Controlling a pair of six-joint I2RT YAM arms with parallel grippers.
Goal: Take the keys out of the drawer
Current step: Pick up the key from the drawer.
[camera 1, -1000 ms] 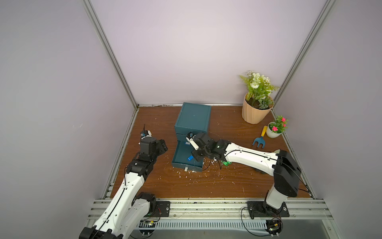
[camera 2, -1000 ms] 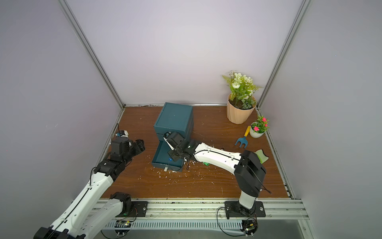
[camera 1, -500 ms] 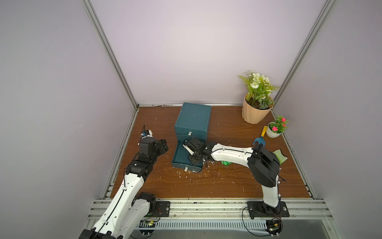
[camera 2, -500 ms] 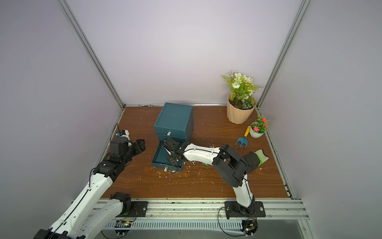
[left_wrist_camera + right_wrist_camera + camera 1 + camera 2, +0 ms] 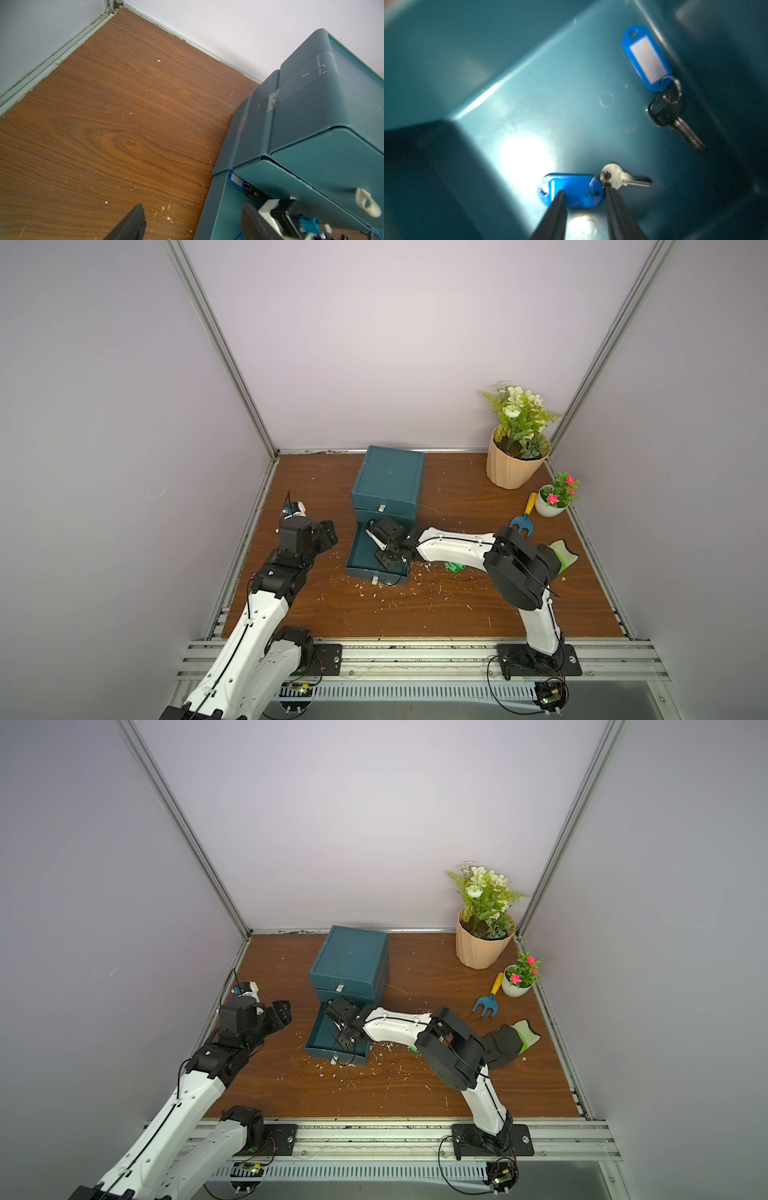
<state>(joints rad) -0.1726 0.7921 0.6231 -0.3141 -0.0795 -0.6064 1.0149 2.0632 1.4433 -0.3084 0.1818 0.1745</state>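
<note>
Right gripper (image 5: 583,192) reaches down into the open bottom drawer (image 5: 360,558) of the teal cabinet (image 5: 388,479). Its jaws are parted, with the tips over the two ends of a blue tag that lies flat on the drawer floor. Left gripper (image 5: 327,532) hangs spread and empty over the table (image 5: 415,605), beside the cabinet.

Two bunches of keys are in the drawer. One is the blue tag with a silver key (image 5: 618,176). The other is a white-labelled blue tag (image 5: 646,58) with dark-headed keys, by the back wall under the overhanging cabinet.

The right forearm lies across the drawer's side wall.

A big flowerpot (image 5: 513,464), a black glove (image 5: 505,1044), a small white pot (image 5: 550,508) and a blue hand fork (image 5: 523,523) stand well apart from the cabinet. A green tag (image 5: 455,567) lies on the table just beside the arm.
</note>
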